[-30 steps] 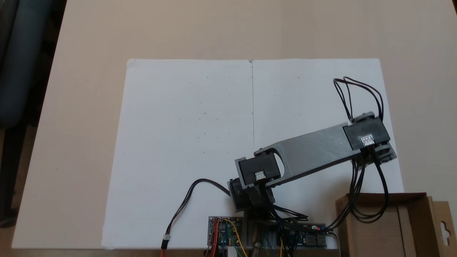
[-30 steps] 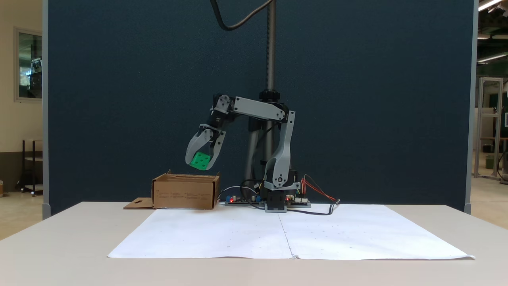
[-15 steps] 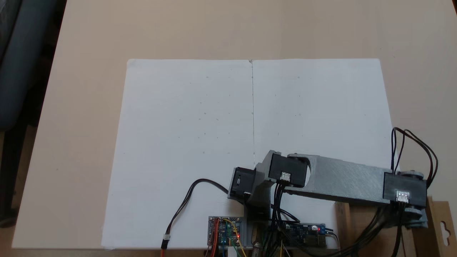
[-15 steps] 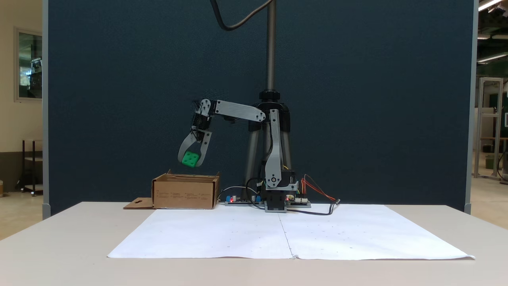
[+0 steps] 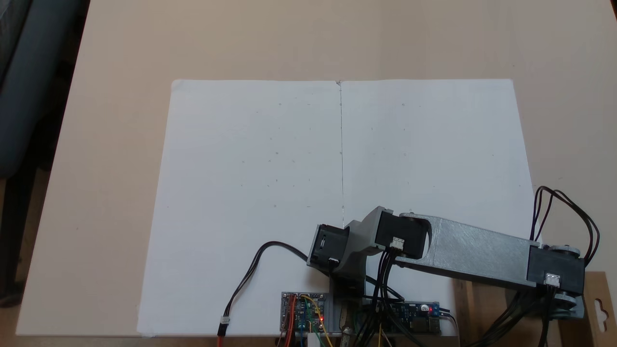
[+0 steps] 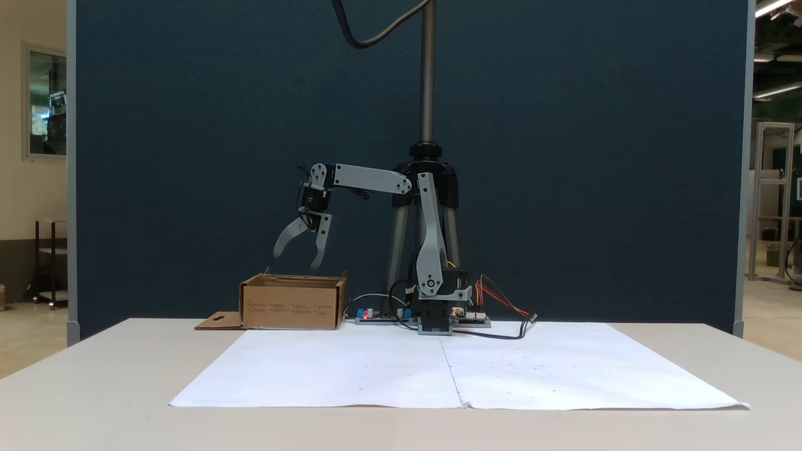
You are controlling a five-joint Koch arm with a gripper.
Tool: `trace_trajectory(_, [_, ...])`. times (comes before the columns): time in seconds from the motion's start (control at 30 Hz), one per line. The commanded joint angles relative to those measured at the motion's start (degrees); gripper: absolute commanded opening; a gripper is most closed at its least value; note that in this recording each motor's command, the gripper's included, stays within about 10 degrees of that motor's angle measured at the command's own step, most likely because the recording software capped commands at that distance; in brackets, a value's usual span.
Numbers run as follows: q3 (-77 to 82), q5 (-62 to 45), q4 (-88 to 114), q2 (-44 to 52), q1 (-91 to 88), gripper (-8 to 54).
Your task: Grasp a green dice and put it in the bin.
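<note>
1. The gripper (image 6: 297,261) hangs above the box (image 6: 291,305) with its fingers spread apart and nothing between them

2. The green dice cannot be made out from the side; judging by the empty fingers poised over the open top, it likely lies inside, behind the cardboard wall

3. The arm (image 5: 477,253) reaches out over the box (image 5: 470,308) at the table's edge
</note>
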Motion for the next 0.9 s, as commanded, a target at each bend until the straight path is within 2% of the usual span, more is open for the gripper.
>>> trace_trajectory(0.0, [-2.99, -5.36, 1.32, 0.70, 0.88, 46.1])
trace_trajectory(0.13, [-3.08, -3.52, 1.41, 0.79, 0.26, 44.9])
trace_trajectory(0.37, [-3.08, 11.25, 7.38, 6.68, -9.84, 43.7])
trace_trajectory(0.63, [-3.08, 30.74, 12.83, 20.65, -38.50, 43.2])
trace_trajectory(0.87, [-3.25, 41.75, 5.19, 25.14, -64.69, 43.4])
